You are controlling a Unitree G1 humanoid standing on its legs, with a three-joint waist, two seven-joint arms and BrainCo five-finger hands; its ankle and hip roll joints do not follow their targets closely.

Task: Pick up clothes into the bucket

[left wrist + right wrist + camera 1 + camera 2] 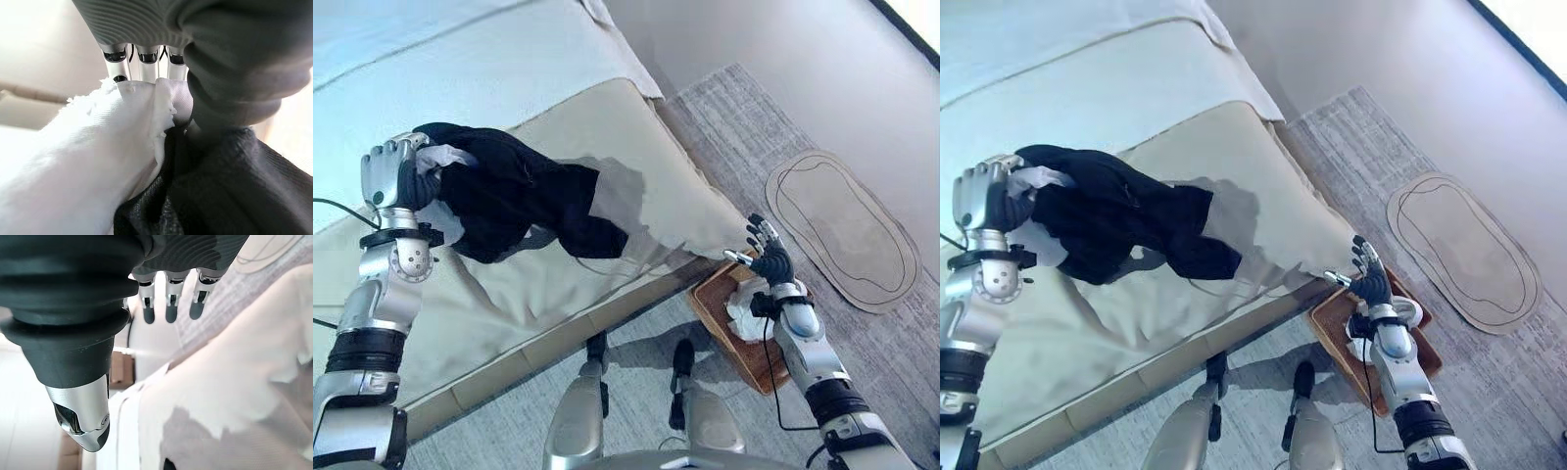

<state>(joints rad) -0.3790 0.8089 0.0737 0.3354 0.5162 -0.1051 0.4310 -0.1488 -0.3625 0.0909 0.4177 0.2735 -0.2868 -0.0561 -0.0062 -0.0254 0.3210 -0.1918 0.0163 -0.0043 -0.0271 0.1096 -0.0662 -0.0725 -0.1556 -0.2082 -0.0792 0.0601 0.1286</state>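
Clothes, a black garment (519, 201) bunched with a white piece (88, 161), are clenched in the left robot hand (389, 171), fingers curled round the cloth, held above the bed's (607, 127) beige cover near its side edge. Right robot hand (766, 253) hovers with fingers straight and spread beyond the bed's corner, above a wooden bucket (720, 318) on the floor, white cloth (744, 305) inside it.

I see a bed (607, 127) with a beige cover running across my view, its corner hanging toward a grey carpet (744, 127). An oval beige mat (842, 230) lies on that carpet, well apart from the bed.
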